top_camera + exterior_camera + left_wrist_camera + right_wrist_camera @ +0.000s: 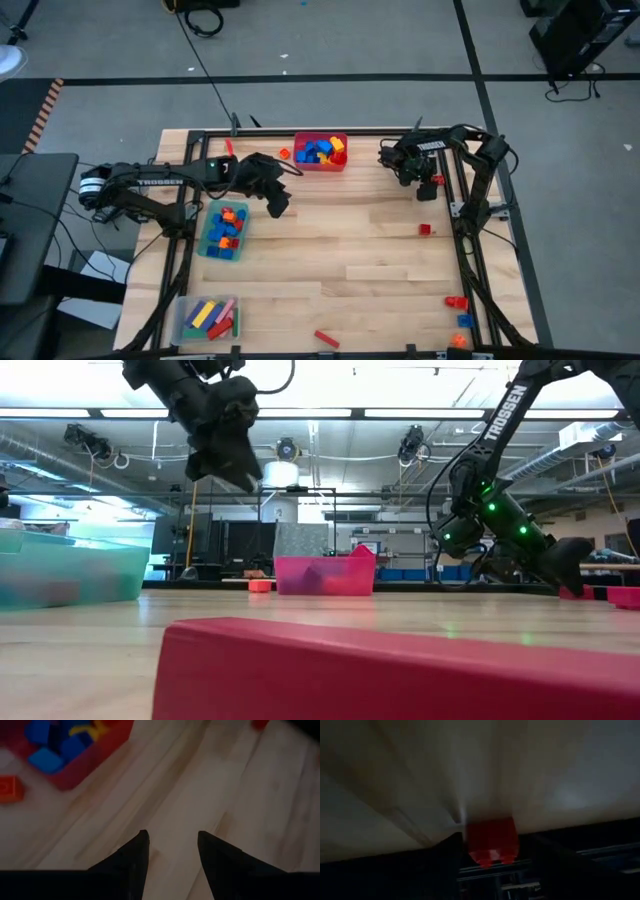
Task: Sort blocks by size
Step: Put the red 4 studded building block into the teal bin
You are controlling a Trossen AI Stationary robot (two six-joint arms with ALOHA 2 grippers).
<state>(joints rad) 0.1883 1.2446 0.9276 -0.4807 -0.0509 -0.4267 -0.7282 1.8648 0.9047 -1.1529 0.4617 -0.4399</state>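
Note:
My right gripper (pixel 431 184) is low at the table's far right, closing on a small red block (pixel 491 840). My left gripper (pixel 172 845) is open and empty, high above the bare wood (pixel 232 455) between the green bin (pixel 224 230) and the red bin (pixel 320 152). The red bin holds blue, red and yellow blocks. The green bin holds small blue and orange blocks. Loose blocks lie on the table: a red one (pixel 425 229), an orange one (pixel 284 153), a red bar (pixel 326 339), and red, blue and orange ones (pixel 458 318) at the near right. My right gripper has the red block's two opposite sides (pixel 470 842) between its two fingers, which come down at a slant. The block sits at the table's surface near the table's right frame; I cannot tell whether it is lifted clear.
A clear bin (pixel 207 318) with long yellow, blue, green, pink and red bars stands at the near left. The dark metal frame (pixel 462 215) runs along the table's right edge beside my right arm. Bare wood lies in the table's middle.

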